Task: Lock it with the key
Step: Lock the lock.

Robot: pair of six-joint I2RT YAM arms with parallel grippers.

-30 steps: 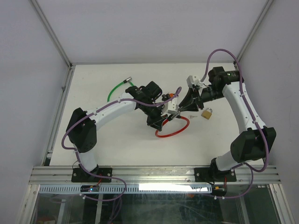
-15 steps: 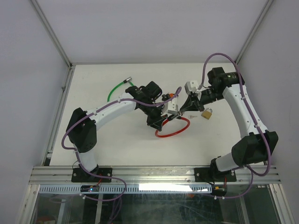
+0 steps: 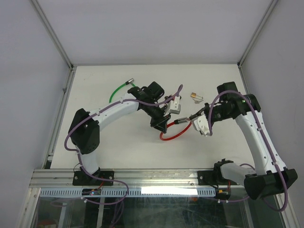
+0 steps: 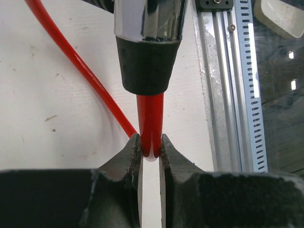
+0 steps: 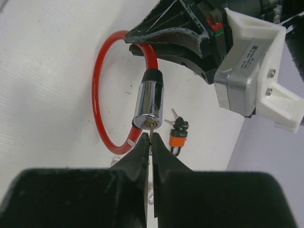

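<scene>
Jaws pinched: left gripper point(image 4: 151, 152) on red cable point(image 5: 97, 90), right gripper point(image 5: 150, 142) on key point(image 5: 150, 129).
Key at chrome cylinder point(image 5: 149, 107) keyhole (mid-table); orange padlock point(image 5: 177, 138) just beside, brass padlock point(image 3: 196, 97) farther back; both arms bent inward.

Even, diffuse white light fills the enclosure; shadows on the table point(image 3: 118, 142) are faint and soft. Glare streaks the chrome lock cylinder point(image 5: 149, 107). The red cable point(image 4: 149, 123) is sharp, while the left gripper's fingers point(image 4: 126, 164) sit dark, almost featureless, in the foreground.
</scene>
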